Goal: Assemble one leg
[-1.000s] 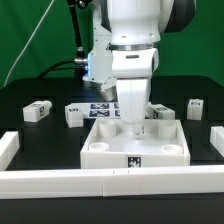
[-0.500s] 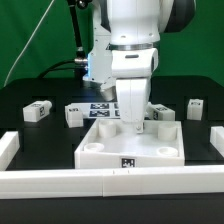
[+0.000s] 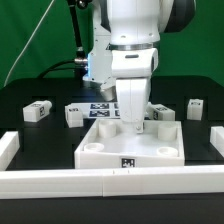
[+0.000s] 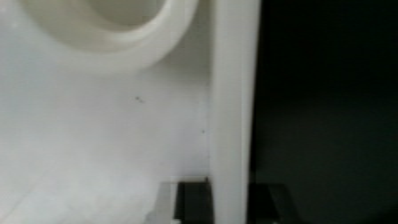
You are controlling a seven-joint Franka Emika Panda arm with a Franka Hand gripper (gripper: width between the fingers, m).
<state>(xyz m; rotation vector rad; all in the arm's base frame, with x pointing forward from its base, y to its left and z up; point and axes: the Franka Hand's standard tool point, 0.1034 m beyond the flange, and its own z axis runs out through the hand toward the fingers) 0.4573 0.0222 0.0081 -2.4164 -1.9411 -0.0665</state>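
Note:
The large square white panel [image 3: 105, 150] with round corner sockets lies near the table's front. My gripper [image 3: 134, 127] points straight down onto its far part. In the wrist view, my gripper [image 4: 231, 206] has its dark fingers [image 4: 192, 206] on either side of the panel's thin upright wall [image 4: 231, 100], shut on it. A round socket [image 4: 125, 20] shows on the panel's face. Several small white tagged legs lie loose behind the panel: two at the exterior view's left [image 3: 35, 110] [image 3: 75, 114] and two at its right [image 3: 164, 113] [image 3: 195, 108].
The marker board [image 3: 100, 107] lies on the black table behind the panel, partly hidden by the arm. A low white rail runs along the front [image 3: 60, 183], with short pieces at the left [image 3: 8, 148] and right [image 3: 217, 140].
The panel shifted a little toward the exterior view's left and the front between one second ago and half a second ago. Nothing has moved since.

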